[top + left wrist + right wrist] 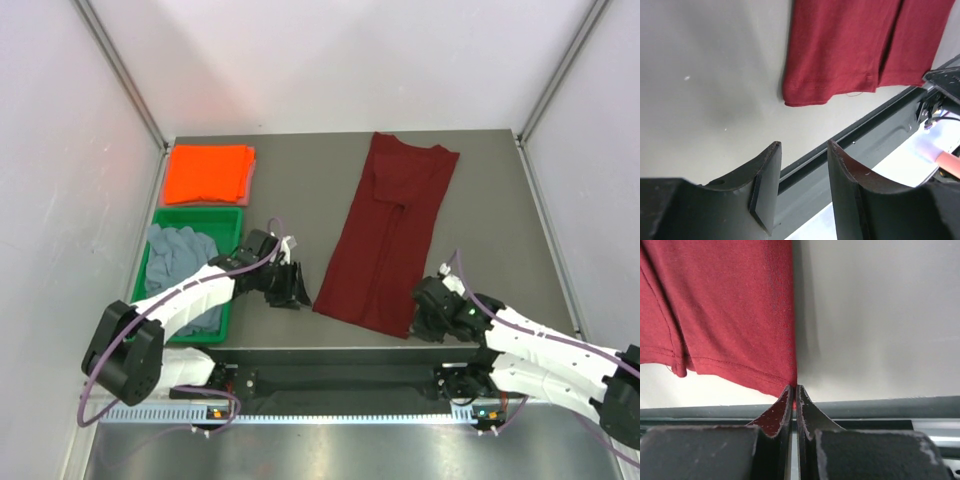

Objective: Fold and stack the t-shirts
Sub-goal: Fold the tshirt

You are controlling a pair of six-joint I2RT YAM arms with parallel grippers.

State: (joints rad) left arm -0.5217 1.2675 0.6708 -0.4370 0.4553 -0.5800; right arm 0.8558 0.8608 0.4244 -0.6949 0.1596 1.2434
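Observation:
A dark maroon t-shirt (390,235) lies on the grey table as a long strip folded lengthwise, its hem toward the near edge. My right gripper (420,318) is shut on the hem's near right corner; in the right wrist view the cloth (725,310) is pinched between the closed tips (794,386). My left gripper (297,290) stands open beside the hem's near left corner, apart from the cloth (850,45), with nothing between its fingers (802,145). A bright orange t-shirt (208,173) sits folded at the back left. A grey-blue t-shirt (180,255) lies crumpled in the green tray (200,212).
The green tray stands at the left edge under my left arm, just in front of the orange shirt. A dark rail (340,380) runs along the table's near edge, close to both grippers. White walls enclose the table on three sides.

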